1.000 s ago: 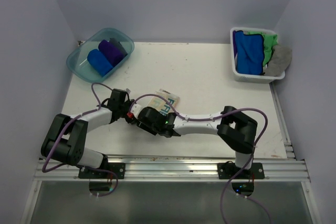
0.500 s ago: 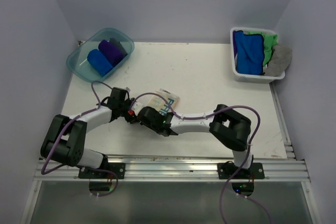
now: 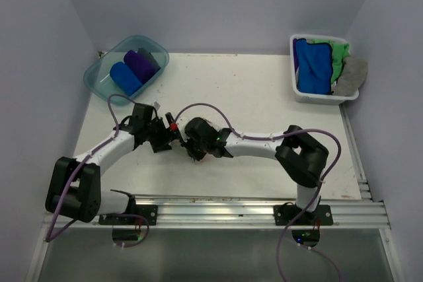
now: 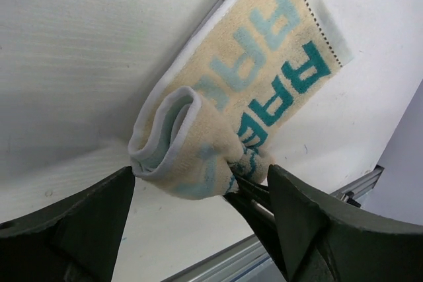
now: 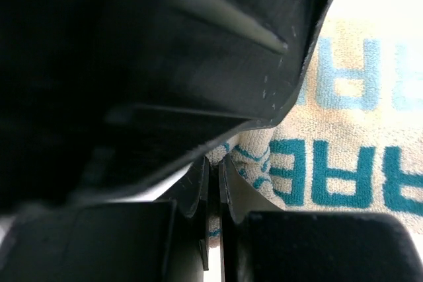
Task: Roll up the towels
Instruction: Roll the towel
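At the far left corner of your table [image 3: 264, 90] sits the tub [image 3: 102, 84] holding a blue roll [image 3: 124, 78] and a purple roll [image 3: 139, 64]; the basket [image 3: 317, 97] at far right holds loose blue, green and grey towels [image 3: 312, 64]. Both arms reach inward and meet mid-table, hiding the cream towel [image 4: 264, 77] from above. It lies half rolled, lettered end flat. Your right gripper [image 5: 213, 179] pinches the rolled end tight, while your left gripper [image 4: 201, 176] stands wide astride that roll
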